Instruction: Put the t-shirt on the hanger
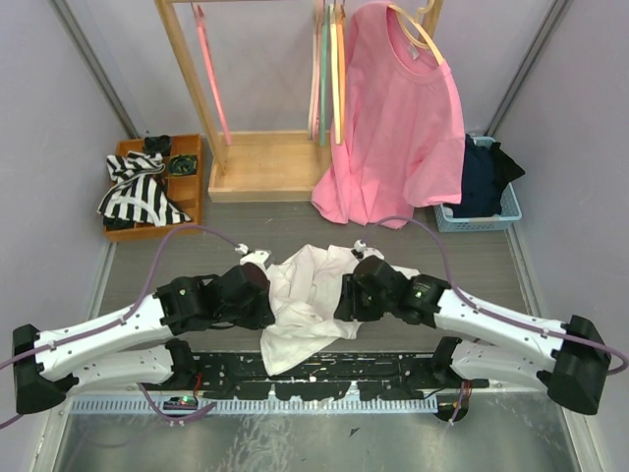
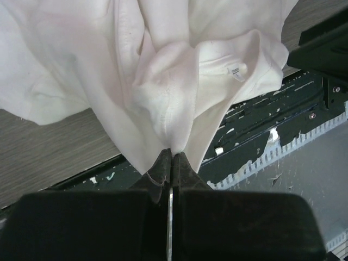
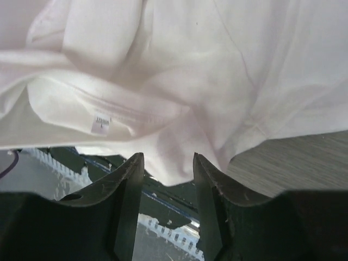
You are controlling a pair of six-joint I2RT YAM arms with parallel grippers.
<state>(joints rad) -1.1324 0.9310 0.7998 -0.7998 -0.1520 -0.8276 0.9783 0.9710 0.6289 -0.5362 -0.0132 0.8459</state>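
T-shirt [image 1: 300, 305], white and bunched, sits at the middle of the table's [image 1: 491, 265] near edge, lifted between the two arms. Its lower folds drape over the black strip along that edge. The left claw [image 2: 170, 163] is clamped on a fold of the t-shirt, its fingers pressed together with the cloth pinched at their tips. In the left wrist view the round neckband and its small sewn label [image 2: 235, 71] hang just above that pinch.

The right claw [image 3: 168, 157] stands apart. The shirt's edge hangs just above the gap between its fingers, and whether either finger touches the cloth cannot be told.

At the far edge a wooden rack [image 1: 260, 162] carries several hangers, among them the thin orange hanger [image 1: 338, 79], well apart from the t-shirt. A pink t-shirt [image 1: 398, 118] hangs there on a pale hanger [image 1: 418, 34]. A striped cloth [image 1: 142, 192] lies across a wooden tray [image 1: 187, 187] at the far left corner. A blue basket [image 1: 509, 206] of dark clothes stands at the far right.
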